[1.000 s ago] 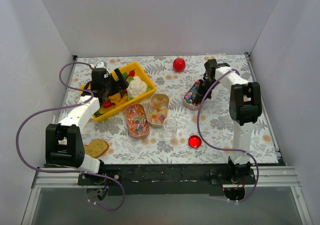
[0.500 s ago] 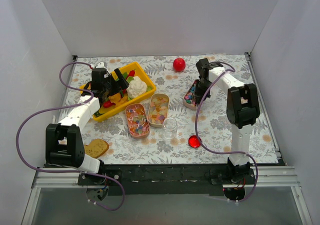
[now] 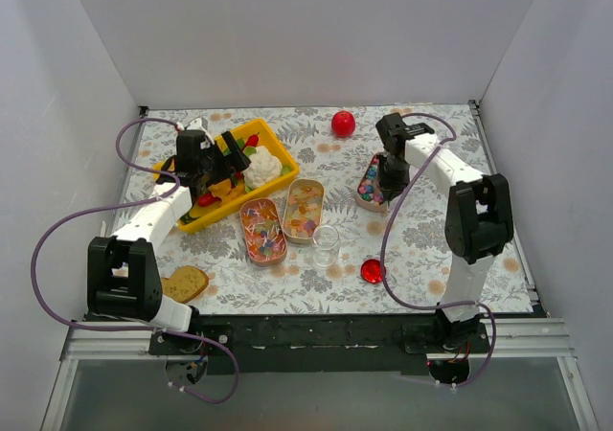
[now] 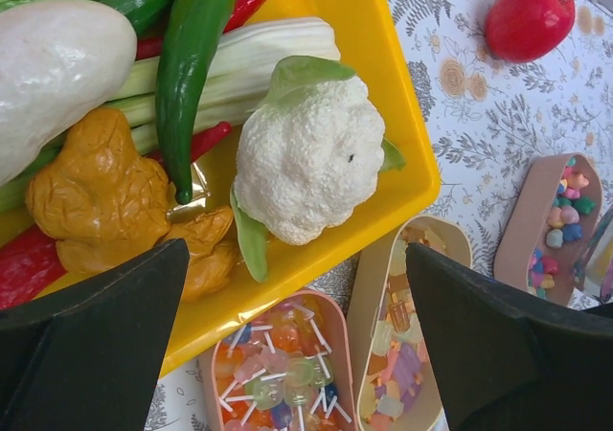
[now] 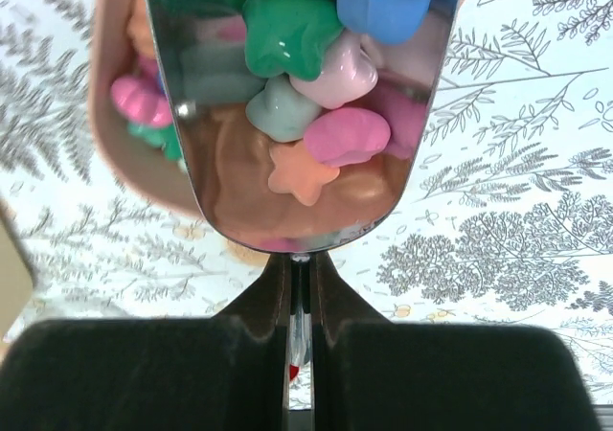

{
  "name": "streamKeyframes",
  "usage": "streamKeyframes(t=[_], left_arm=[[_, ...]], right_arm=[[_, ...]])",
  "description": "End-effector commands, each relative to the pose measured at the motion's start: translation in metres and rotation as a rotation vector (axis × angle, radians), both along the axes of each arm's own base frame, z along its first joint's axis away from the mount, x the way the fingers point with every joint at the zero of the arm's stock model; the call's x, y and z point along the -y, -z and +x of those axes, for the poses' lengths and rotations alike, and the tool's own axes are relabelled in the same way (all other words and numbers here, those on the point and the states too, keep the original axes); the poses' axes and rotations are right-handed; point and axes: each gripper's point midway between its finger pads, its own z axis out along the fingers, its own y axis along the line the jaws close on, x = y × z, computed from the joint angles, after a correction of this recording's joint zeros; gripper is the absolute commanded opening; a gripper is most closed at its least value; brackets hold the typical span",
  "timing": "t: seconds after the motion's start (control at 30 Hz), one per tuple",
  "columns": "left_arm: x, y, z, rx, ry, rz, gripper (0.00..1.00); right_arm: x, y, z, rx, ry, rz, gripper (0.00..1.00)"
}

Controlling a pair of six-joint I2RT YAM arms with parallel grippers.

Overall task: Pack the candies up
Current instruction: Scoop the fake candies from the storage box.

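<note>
My right gripper [image 5: 300,268] is shut on the handle of a metal scoop [image 5: 230,177] that holds several pastel candies [image 5: 316,67], among them stars and beads. The scoop is over the right end of a pink tin [image 5: 113,153] of the same candies, which also shows in the top view [image 3: 365,193]. My right gripper [image 3: 387,176] is over that tin. My left gripper [image 4: 297,354] is open and empty above the yellow tray's [image 4: 383,77] near edge. Below it lie a pink tin of lollipop candies [image 4: 278,378] and a beige tin of pastel candies [image 4: 397,340].
The yellow tray [image 3: 270,140] holds toy vegetables, with a cauliflower [image 4: 311,153] at its right end. A small clear jar [image 3: 327,244] stands in front of the two middle tins [image 3: 262,230]. A red lid [image 3: 373,271], a red ball [image 3: 343,123] and a biscuit [image 3: 185,283] lie on the floral cloth.
My right arm has swung, its elbow moving to the right, and the gripper with the scoop has turned over the pink tin. My left arm has not moved.
</note>
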Motion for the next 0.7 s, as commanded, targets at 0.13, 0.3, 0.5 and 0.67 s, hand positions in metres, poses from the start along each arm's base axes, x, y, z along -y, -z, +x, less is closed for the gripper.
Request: streamKeyframes(t=[0.13,0.3,0.5,0.67], left_arm=[[0.025,-0.034,0.006,0.061,0.083,-0.048,0.98],[0.038,-0.038,0.007,0.071,0.126,-0.044,0.98],[0.049,-0.037,0.000,0.050,0.177,-0.063,0.98],[0.059,-0.032,-0.018,0.017,0.209,-0.102,0.98]], right_arm=[[-0.022,-0.044,-0.033,0.045,-0.151,0.098,0.01],[-0.032,-0.064,-0.048,0.055,-0.221,0.152,0.01],[-0.037,-0.080,-0.070,0.096,-0.266,0.177,0.01],[-0.050,-0.091,-0.098,0.107,-0.322,0.191,0.01]])
